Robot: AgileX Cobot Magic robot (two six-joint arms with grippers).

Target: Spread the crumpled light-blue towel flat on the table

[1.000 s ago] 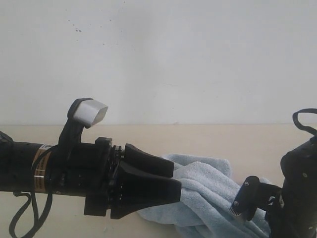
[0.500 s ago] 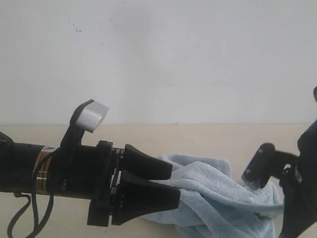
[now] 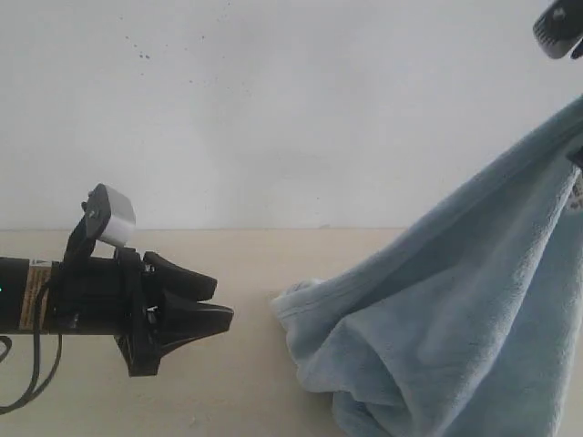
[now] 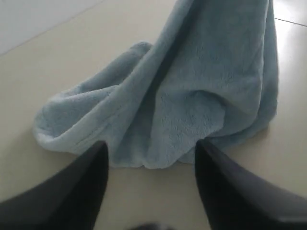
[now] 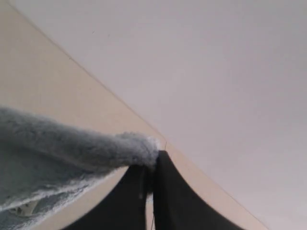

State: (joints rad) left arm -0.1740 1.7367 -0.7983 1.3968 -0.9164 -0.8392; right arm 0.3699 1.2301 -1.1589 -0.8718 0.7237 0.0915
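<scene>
I see the pale beige bench (image 3: 264,255) running wide under everything. The towel (image 3: 437,328) hangs in a slanting drape from its raised corner on the right, with its lower folds bunched on the bench. My left end effector (image 3: 224,302) sits low near those folds, fingers apart and holding nothing. My right end effector (image 5: 152,167) is clamped tight on the towel's raised corner.

Beige table (image 3: 264,259) w/ towel (image 3: 437,319) partly lying on it.

Matte black left arm (image 3: 82,296), tapered jaws, silver-grey camera housing (image 3: 113,215), orange label (image 3: 36,297), looping cable (image 3: 33,381).
</scene>
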